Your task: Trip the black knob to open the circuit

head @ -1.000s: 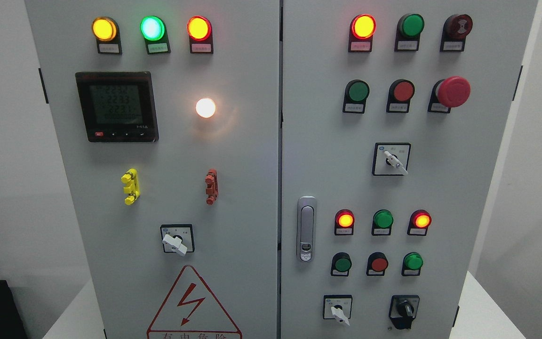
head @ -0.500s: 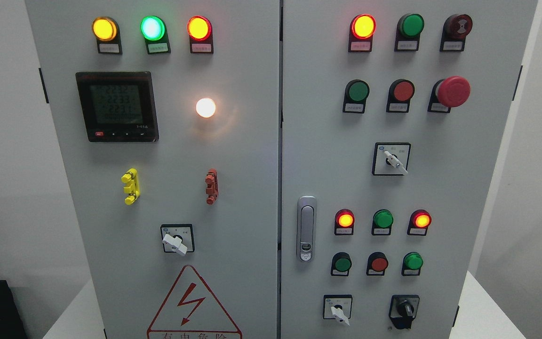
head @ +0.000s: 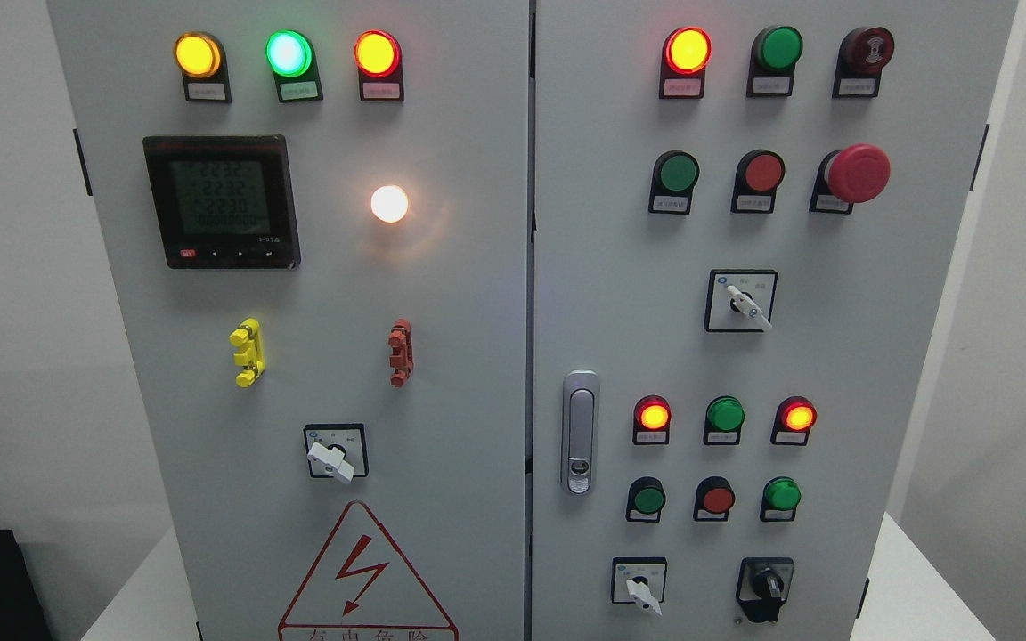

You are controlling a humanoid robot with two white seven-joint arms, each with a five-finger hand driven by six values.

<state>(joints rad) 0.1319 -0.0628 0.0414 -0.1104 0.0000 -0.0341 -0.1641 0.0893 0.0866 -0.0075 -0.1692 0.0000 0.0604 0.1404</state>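
One black knob [head: 766, 588] low on the right door [head: 620, 294], pointing up

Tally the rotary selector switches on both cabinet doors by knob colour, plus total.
White knob: 3, on the left door, the right door's upper and lower left.
Black knob: 1, on the right door's lower right.
Total: 4. No robot hand is in view.
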